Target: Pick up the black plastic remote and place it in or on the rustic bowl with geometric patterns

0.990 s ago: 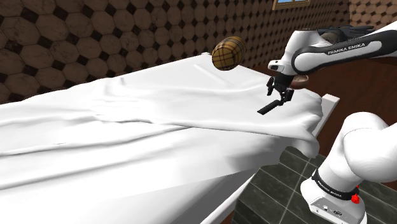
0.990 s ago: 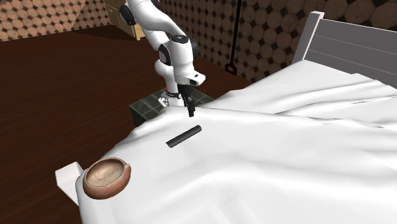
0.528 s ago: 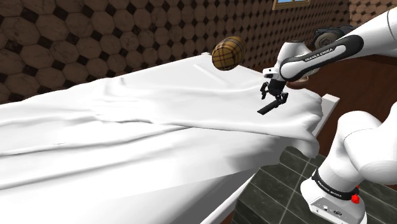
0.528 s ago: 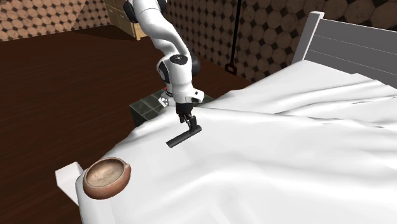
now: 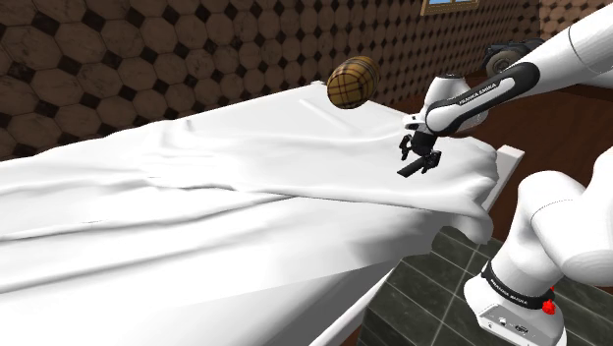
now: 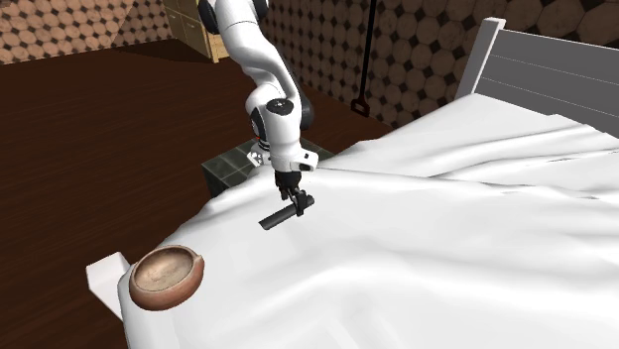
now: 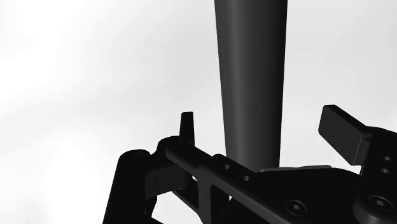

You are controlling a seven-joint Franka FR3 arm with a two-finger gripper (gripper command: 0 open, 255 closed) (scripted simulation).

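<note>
black remote (image 6: pixel 285 213), white sheet (image 6: pixel 446 258), brown bowl (image 6: pixel 169 273)

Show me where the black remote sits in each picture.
Shoulder view: remote, right of centre, upper half, on the white sheet.
Second exterior view: remote, left of centre, up-right of the brown bowl.
Wrist view: remote, between the open fingers, untouched.
Shared landmark: the black gripper over it.

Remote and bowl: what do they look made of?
Remote: smooth black with a soft sheen along its length, likely plastic. Bowl: matte reddish-brown, paler inside, plain on the outside; clay or wood, hard to tell which.
</note>
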